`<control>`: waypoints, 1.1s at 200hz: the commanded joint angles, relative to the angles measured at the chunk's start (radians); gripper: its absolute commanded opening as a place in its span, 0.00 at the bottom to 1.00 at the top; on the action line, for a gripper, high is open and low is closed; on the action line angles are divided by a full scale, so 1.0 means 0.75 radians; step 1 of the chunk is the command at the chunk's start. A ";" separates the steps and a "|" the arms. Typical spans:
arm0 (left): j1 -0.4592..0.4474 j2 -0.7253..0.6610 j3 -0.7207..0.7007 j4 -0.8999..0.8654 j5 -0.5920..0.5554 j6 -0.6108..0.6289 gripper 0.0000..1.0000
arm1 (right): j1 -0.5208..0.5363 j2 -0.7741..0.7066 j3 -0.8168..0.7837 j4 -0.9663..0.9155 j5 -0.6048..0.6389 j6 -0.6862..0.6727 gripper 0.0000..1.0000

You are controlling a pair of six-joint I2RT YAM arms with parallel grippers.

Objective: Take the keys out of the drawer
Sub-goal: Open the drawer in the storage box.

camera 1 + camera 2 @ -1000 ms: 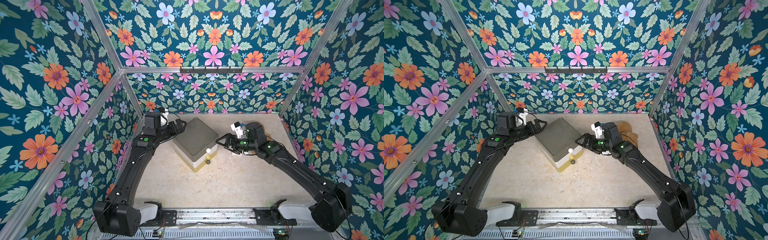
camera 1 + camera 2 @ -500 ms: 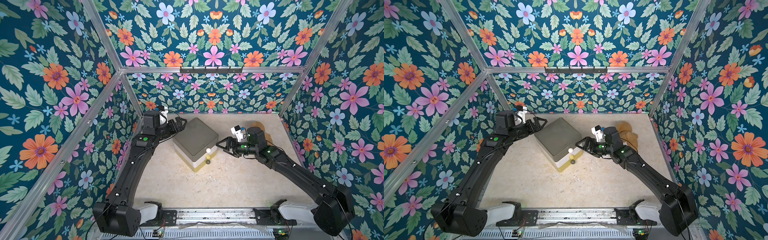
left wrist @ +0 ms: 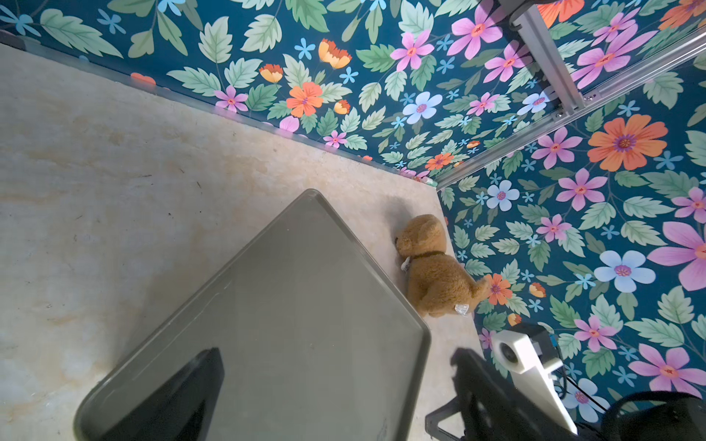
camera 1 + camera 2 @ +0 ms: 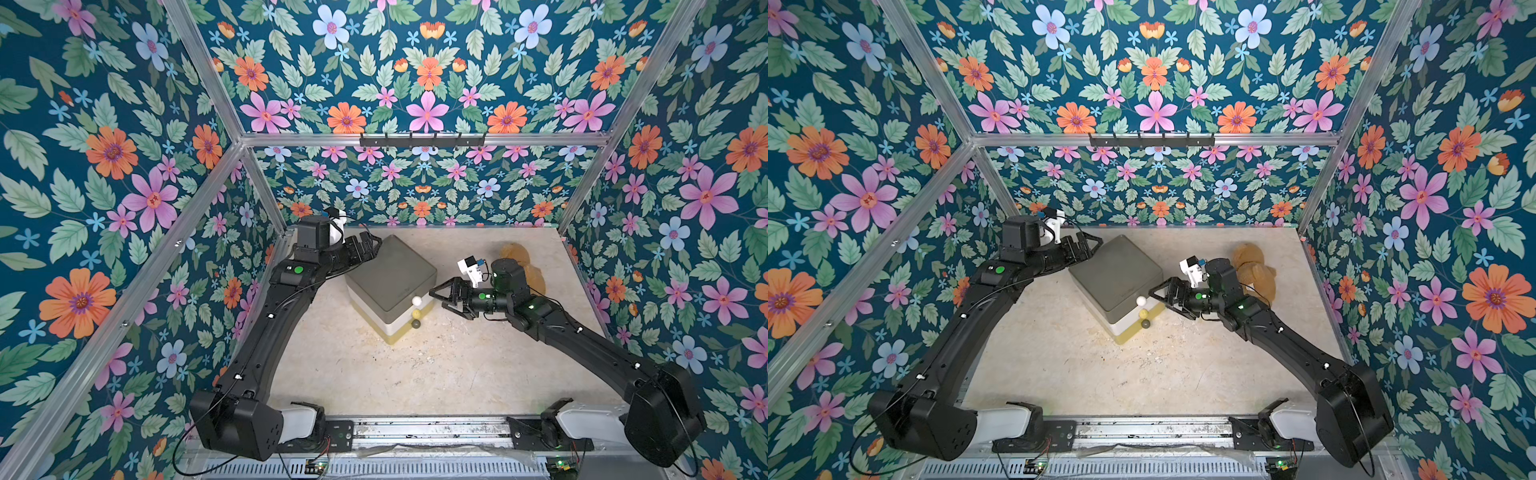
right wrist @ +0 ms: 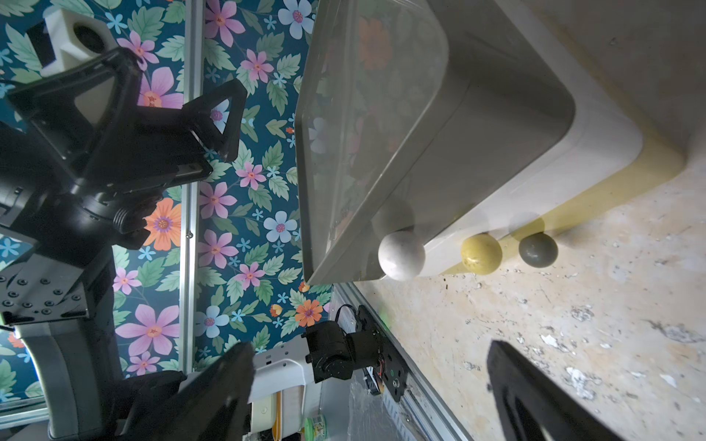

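Mostly you get the flat grey top of the drawer unit (image 3: 298,324), with the left gripper's finger (image 3: 179,397) sitting dark over it. A brown plush dog (image 3: 435,275) lies just beside the unit, near the corner of the beige table (image 3: 114,172) where two floral walls meet. The right arm (image 3: 493,401) and its white camera (image 3: 523,355) poke in beside the unit.

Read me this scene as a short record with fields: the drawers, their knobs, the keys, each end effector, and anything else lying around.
drawer unit: three stacked drawers, grey over white over yellow, all shut
knobs: white knob on grey, yellow knob on white, dark knob on yellow
keys: none visible
right end effector: open, empty, facing the knobs, short of them
left end effector: open, empty, at the unit's far left corner
other: plush dog, lying beyond the unit, far right
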 commanded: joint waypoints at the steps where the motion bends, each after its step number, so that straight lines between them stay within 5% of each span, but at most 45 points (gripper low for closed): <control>1: -0.004 -0.005 0.011 -0.008 -0.010 0.031 1.00 | 0.002 -0.024 -0.023 0.088 -0.011 0.028 0.97; 49: -0.052 0.041 0.016 0.002 -0.040 0.024 0.99 | 0.036 -0.020 -0.140 0.250 -0.024 0.113 0.84; 111: -0.135 0.026 -0.114 0.099 -0.093 -0.031 0.99 | 0.050 0.117 -0.042 0.270 -0.061 0.096 0.68; 220: -0.181 0.095 -0.178 0.135 -0.116 -0.041 0.99 | 0.055 0.228 0.006 0.321 -0.062 0.111 0.63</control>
